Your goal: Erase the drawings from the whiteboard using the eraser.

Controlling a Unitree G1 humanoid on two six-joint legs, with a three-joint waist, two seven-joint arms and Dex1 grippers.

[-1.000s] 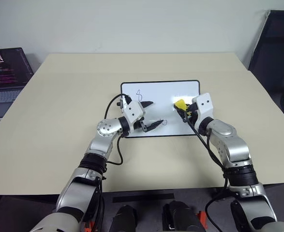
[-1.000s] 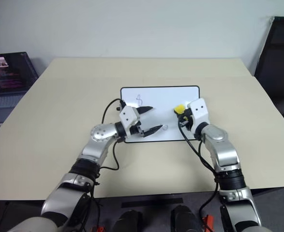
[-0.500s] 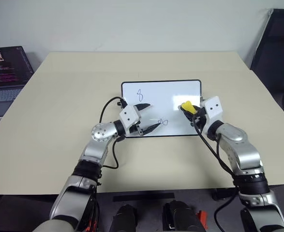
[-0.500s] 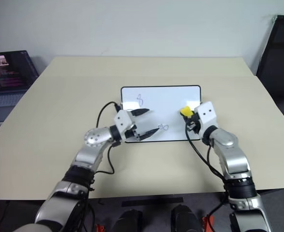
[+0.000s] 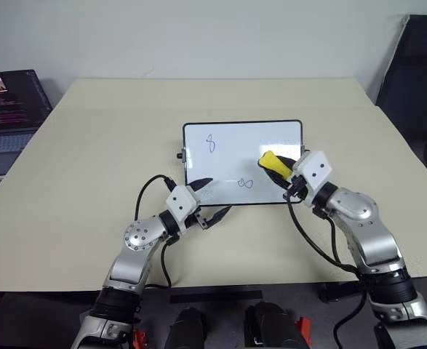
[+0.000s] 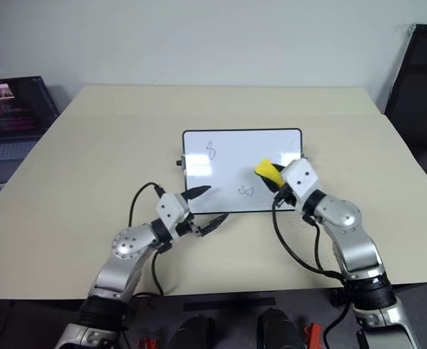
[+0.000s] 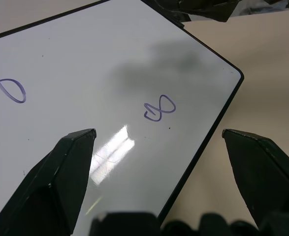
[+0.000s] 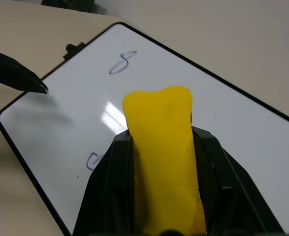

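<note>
Beige tabletop [image 5: 89, 145] carries glossy white black-framed whiteboard [image 5: 271, 142]. Right gripper [image 5: 282, 169] clamps yellow block eraser [image 5: 274, 162] over it, ready for blue scribbled drawings [image 5: 245, 183]; left gripper [image 5: 212, 198] splayed, empty, at near edge.

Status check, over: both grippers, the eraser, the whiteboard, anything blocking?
Right gripper shut on yellow block eraser, above the glossy white black-framed whiteboard. Left gripper open at its near edge. Two blue scribbles unerased. Nothing blocking.
</note>
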